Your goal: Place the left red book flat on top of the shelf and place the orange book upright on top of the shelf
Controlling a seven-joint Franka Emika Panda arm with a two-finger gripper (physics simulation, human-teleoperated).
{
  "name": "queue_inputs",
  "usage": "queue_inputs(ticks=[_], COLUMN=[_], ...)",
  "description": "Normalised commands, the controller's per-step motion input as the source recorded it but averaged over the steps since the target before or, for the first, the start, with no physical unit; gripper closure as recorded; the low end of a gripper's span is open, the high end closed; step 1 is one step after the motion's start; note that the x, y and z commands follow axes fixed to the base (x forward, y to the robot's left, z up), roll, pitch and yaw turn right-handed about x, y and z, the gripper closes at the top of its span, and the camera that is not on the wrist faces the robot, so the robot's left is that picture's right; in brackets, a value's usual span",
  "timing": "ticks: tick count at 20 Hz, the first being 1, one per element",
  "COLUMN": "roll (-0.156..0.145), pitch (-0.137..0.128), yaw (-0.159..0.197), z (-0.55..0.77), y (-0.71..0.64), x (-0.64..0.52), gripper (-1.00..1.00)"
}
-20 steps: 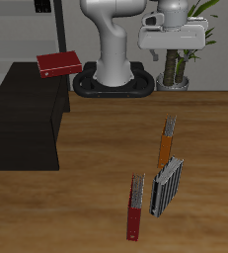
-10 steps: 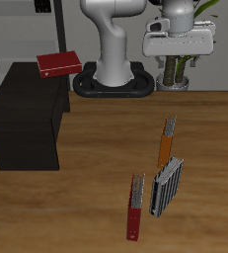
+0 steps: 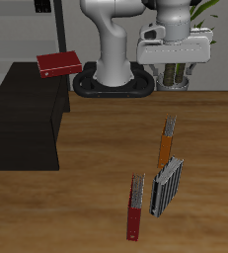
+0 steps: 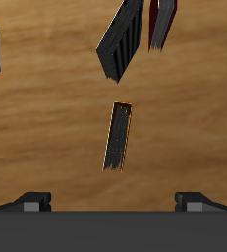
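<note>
Four books show: two red, one orange, one grey striped. The left red book (image 3: 59, 64) lies flat on the shelf (image 3: 27, 114), a matte black box cut off at the frame's edge. The orange book (image 3: 166, 144) stands upright on the wood-grain table (image 3: 96, 188), just behind the grey striped book (image 3: 166, 185) and slimmer red book (image 3: 135, 208). The gripper (image 3: 174, 65) hangs high with its fingers (image 4: 33, 200) wide apart, holding nothing.

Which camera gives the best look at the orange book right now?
The exterior view: the orange book stands upright on the wooden floor, showing its orange cover and pale page edges beside the grey striped book. The wrist view looks down on it, showing mainly a dark narrow slab with thin orange trim.
</note>
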Motion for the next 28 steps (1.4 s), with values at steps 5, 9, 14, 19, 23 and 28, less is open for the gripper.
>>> queue_inputs(ticks=[5,9,14,19,23,28], roll=[-0.017,0.003,0.002,-0.006,-0.004,0.001], pitch=[0.022,-0.001,-0.011,-0.003,0.000,0.051], yaw=[-0.008,-0.009,-0.016,-0.024,-0.004,0.013], z=[-0.19,-0.22,-0.25,-0.34,-0.33,-0.41], y=[-0.12,0.04,0.08,-0.01,0.02,0.02], x=[0.38,0.23,0.14,0.07,-0.08,0.05], gripper=[-1.00,-1.00,-1.00,-1.00,-1.00,-1.00])
